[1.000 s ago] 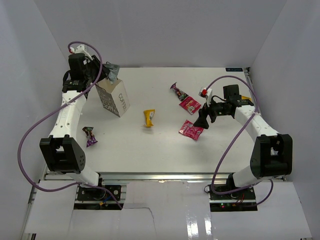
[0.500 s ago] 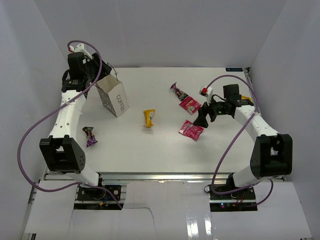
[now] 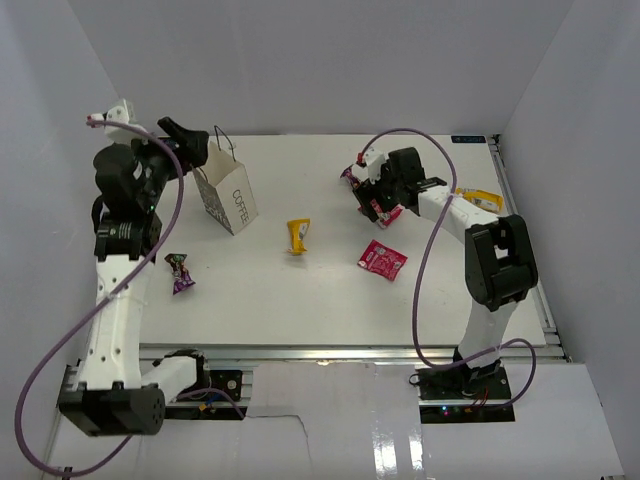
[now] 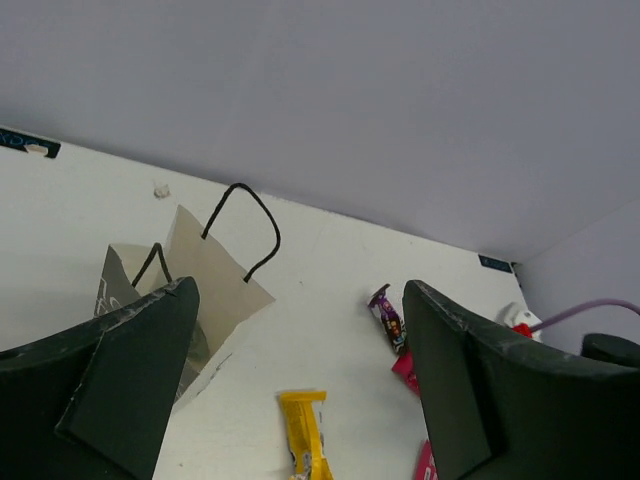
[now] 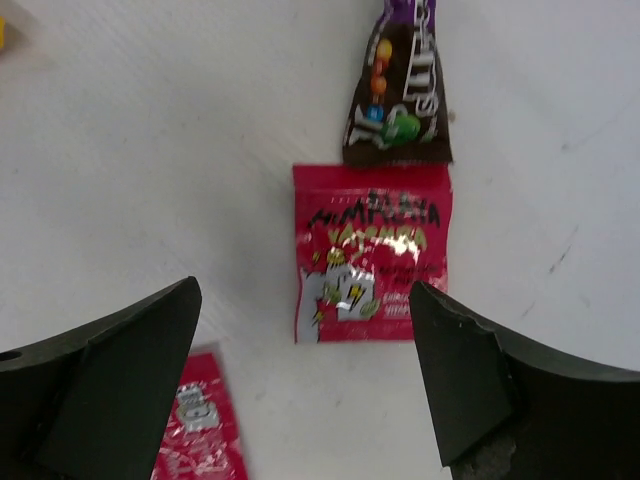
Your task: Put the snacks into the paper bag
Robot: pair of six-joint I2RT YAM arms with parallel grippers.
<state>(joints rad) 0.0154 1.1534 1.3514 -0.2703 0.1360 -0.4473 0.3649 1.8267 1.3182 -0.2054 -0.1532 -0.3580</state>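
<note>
Paper bag [image 3: 228, 195], white with dark COFFEE lettering, stands on the table [image 3: 300, 300] from above, its open mouth just beside the tips of the left gripper [image 3: 190, 142]; whether they touch I cannot tell. A dark purple packet [image 3: 180, 272] lies well behind those jaws, near the arm. The right gripper [image 3: 372, 190] hangs over a red pouch [image 3: 384, 211] and a dark candy wrapper [image 3: 350, 178]. A second red pouch [image 3: 382, 259] and a yellow packet [image 3: 298, 236] lie off to the side of it.

From the left wrist, the left gripper [image 4: 300, 290] stands wide open with nothing between its jaws. The paper bag [image 4: 215, 285] sits ahead of the left-hand finger [image 4: 130, 380], partly hidden behind it, handles up. The yellow packet [image 4: 305, 435] lies between the jaws on the table below.

From the right wrist, the right gripper [image 5: 303, 290] is spread wide and empty. The red pouch [image 5: 370, 255] lies flat between the jaws. The dark candy wrapper [image 5: 400, 100] touches the pouch's far edge. The second red pouch [image 5: 205, 420] shows beside the left-hand finger [image 5: 110, 380].
</note>
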